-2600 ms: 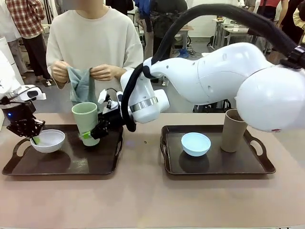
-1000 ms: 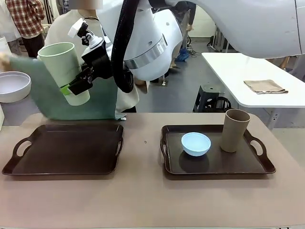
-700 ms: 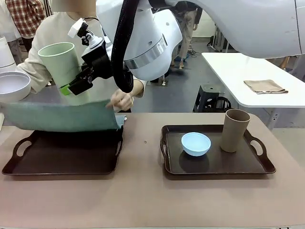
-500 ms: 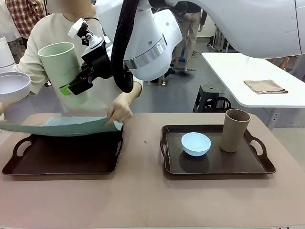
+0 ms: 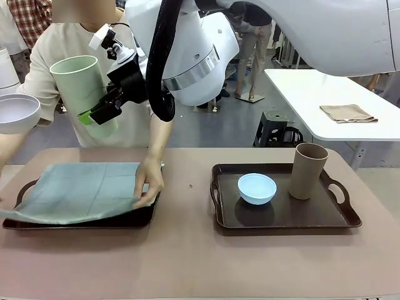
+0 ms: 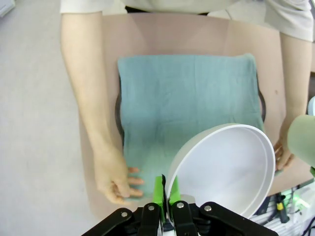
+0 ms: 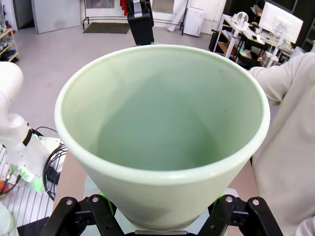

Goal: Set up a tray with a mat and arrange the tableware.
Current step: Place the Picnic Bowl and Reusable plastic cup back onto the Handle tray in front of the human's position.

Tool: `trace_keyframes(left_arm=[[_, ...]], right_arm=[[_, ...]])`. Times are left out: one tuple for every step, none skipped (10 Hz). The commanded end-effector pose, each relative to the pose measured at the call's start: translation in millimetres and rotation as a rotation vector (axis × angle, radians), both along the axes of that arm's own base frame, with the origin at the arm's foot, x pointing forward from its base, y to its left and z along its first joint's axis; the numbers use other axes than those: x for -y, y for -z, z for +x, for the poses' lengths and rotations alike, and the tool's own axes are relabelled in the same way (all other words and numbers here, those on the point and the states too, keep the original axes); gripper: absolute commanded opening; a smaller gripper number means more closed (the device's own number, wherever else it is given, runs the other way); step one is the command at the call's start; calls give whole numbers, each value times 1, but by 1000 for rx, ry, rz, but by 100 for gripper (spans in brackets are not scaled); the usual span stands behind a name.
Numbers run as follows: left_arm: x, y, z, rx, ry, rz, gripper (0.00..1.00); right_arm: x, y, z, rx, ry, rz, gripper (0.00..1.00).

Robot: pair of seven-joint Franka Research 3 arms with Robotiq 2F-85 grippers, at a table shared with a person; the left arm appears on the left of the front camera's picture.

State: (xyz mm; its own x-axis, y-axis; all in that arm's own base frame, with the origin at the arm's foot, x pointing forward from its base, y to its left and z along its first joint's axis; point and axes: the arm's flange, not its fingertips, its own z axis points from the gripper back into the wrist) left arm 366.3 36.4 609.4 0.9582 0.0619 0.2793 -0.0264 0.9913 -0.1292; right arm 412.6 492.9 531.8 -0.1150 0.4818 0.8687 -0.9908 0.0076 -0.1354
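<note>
mat [image 5: 81, 190] — showing plain teal-green; tray [image 5: 284, 225] showing dark brown; white bowl [image 6: 226, 167], light blue bowl [image 5: 257, 187], pale green cup [image 7: 162, 123], tan-brown cup [image 5: 308, 170] — all showing plain, unpatterned.

Out front we look across the tabletop [image 5: 187, 262] at the person [image 5: 47, 69]. Our left wrist camera stares straight down from above onto the same mat [image 6: 187, 98]; our right wrist camera sits close, peering into the pale green cup [image 7: 162, 132].

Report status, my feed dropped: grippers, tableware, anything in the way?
Both aloft: left gripper shut on white bowl, right gripper shut on pale green cup. Teal mat on left tray, person's hands on it: in the way.
</note>
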Motion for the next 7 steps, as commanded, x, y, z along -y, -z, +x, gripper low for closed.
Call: trace_keyframes(left_arm=[[0, 1, 0, 0, 7, 0, 0], [0, 1, 0, 0, 7, 0, 0], [0, 1, 0, 0, 7, 0, 0], [0, 1, 0, 0, 7, 0, 0], [0, 1, 0, 0, 7, 0, 0], [0, 1, 0, 0, 7, 0, 0], [0, 1, 0, 0, 7, 0, 0]], right_arm=[[0, -3, 1, 15, -6, 10, 0], [0, -3, 1, 15, -6, 10, 0], [0, -3, 1, 15, -6, 10, 0], [0, -3, 1, 15, -6, 10, 0], [0, -3, 1, 15, -6, 10, 0], [0, -3, 1, 15, -6, 10, 0], [0, -3, 1, 15, -6, 10, 0]])
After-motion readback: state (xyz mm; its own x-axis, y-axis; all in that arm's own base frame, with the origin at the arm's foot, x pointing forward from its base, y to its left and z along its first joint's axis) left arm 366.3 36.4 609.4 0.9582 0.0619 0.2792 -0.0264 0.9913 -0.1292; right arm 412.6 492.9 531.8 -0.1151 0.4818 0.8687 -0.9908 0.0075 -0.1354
